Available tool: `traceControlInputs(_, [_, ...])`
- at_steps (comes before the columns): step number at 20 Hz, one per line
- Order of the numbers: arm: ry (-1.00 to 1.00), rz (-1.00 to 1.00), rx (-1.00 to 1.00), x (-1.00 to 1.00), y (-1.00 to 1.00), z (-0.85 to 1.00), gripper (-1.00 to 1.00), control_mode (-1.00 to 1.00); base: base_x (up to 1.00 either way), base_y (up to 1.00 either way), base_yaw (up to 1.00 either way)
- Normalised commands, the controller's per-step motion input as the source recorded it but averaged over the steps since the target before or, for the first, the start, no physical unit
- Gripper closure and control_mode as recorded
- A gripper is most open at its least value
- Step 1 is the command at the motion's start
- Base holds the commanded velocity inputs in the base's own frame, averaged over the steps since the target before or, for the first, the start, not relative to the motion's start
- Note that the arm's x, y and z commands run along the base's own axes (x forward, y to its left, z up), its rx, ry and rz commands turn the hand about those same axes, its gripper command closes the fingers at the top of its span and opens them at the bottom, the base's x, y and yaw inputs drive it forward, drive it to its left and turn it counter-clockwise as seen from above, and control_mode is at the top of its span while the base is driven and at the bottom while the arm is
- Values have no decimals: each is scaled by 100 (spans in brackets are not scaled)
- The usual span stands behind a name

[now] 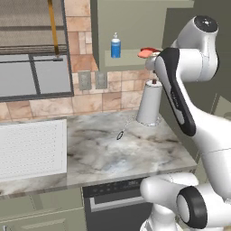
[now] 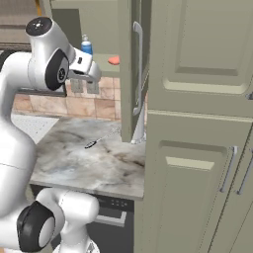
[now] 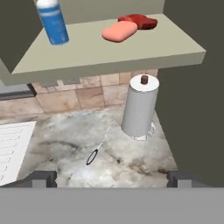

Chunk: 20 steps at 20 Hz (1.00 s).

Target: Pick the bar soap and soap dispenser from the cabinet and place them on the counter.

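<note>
Nearest us, our two-finger gripper (image 3: pixel 112 177) hangs with its jaws spread wide and nothing between them, out in front of the open sage-green cabinet (image 3: pixel 109 54). Below that cabinet's shelf we see the grey-beige, marble-veined stone counter (image 3: pixel 65 148), where a thin wire whisk with a dark loop handle (image 3: pixel 101 146) lies flat. Just beyond the whisk, under the shelf's right end, a white paper-towel roll on a holder (image 3: pixel 139 107) stands upright. Up on the cabinet's shelf, the small coral-pink, flat bar soap (image 3: pixel 119 31) rests toward the right, with a darker red flat piece (image 3: pixel 139 21) touching it from behind. The blue cylindrical soap dispenser with a white pump top (image 1: pixel 115 45) stands upright at the shelf's left end, well apart from the bar soap.
</note>
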Motion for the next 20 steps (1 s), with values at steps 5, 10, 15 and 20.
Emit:
traceControlInputs(5, [2,0,11,37,0,0,-100,-100,0,0,0])
traceControlInputs(10, [0,-1,2,29,0,0,-100,-100,0,0,0])
traceControlInputs(15, [0,-3,0,27,0,0,-100,-100,0,0,0])
traceControlInputs(20, [0,-3,0,30,0,0,-100,-100,0,0,0])
